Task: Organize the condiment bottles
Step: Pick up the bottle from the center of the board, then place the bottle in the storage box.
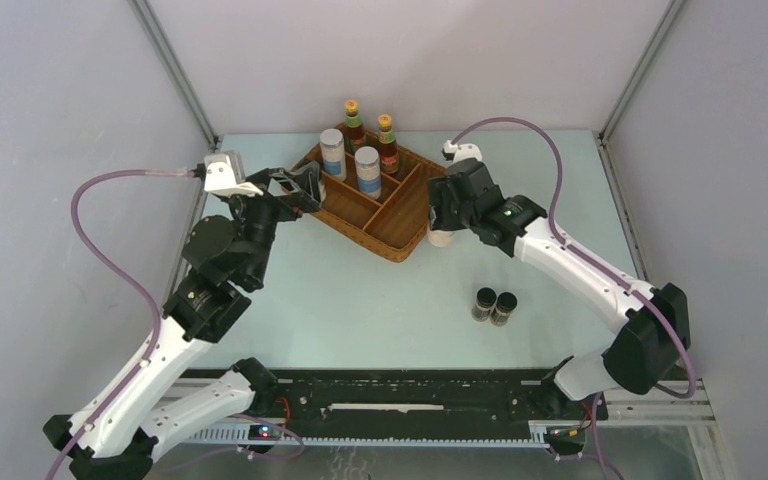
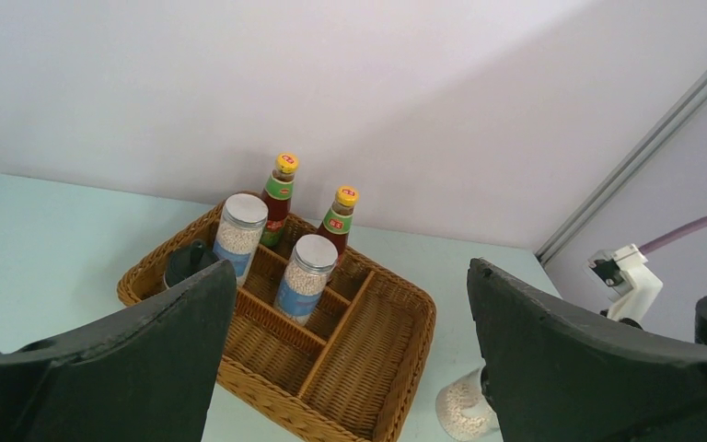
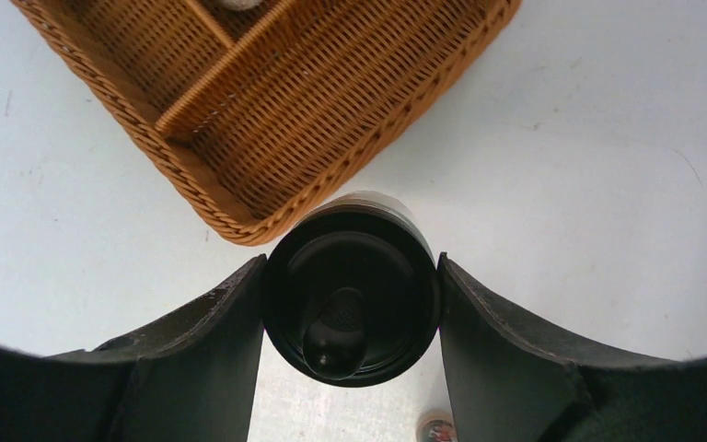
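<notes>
Two red-brown sauce bottles [image 1: 353,125] [image 1: 387,142] and two silver-lidded jars [image 1: 332,152] [image 1: 367,170] stand in the back compartments of the wicker tray [image 1: 360,240]. A black-capped shaker [image 2: 184,262] stands in the tray's left compartment, partly behind my left finger. My left gripper [image 1: 305,190] is open and empty above the tray's left corner. My right gripper [image 1: 442,215] is shut on the cap of the second shaker [image 3: 352,308], which it holds above the table just outside the tray's right near edge. Two dark vials [image 1: 483,303] [image 1: 504,308] stand together on the table.
The tray's right compartment holds nothing. The right arm's cable [image 1: 550,190] arcs over the table's back right. A black rail [image 1: 410,400] runs along the near edge. Metal frame posts [image 1: 175,70] stand at the back corners.
</notes>
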